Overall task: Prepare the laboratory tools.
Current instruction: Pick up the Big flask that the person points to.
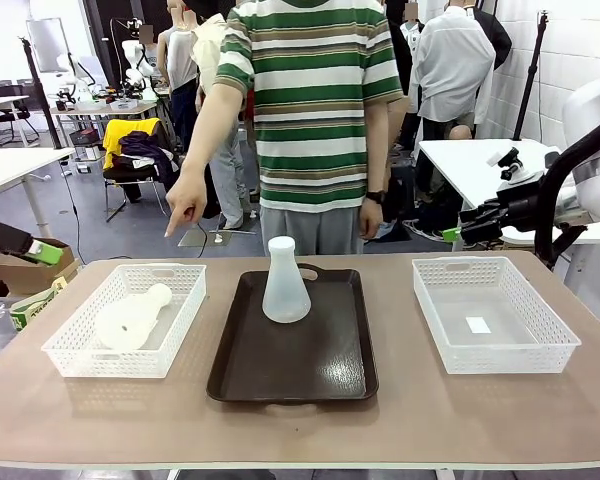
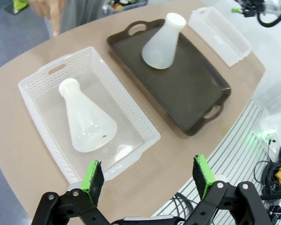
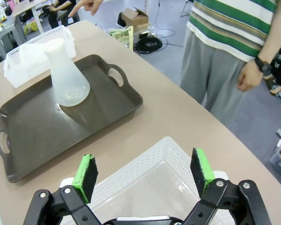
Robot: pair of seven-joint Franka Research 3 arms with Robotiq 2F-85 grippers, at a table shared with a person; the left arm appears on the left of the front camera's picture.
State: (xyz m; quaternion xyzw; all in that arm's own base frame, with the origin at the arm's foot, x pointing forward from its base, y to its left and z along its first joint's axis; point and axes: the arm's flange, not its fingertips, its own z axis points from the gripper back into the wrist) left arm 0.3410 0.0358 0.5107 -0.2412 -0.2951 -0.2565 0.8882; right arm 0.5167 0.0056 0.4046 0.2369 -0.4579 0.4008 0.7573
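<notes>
Upright flask [image 1: 285, 285] on tray [image 1: 300, 365], toward 12 o'clock end. Lying flask [image 1: 130, 316] in basket [image 1: 110, 362] at tray's 9 o'clock, cap toward 2 o'clock. Left gripper [image 2: 147, 176], right gripper [image 3: 143, 171]: both released, empty. Hand [image 1: 185, 200] points down.

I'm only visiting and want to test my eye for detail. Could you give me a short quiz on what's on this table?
1. True or false: the flask on the dark tray stands upright.
2. Pick one: the other flask lies on its side A) in the left basket, B) in the right basket, C) on the bare table.
3. Short answer: are the left gripper and the right gripper open or shut?
Key: 1 true; 2 A; 3 both open.
</notes>
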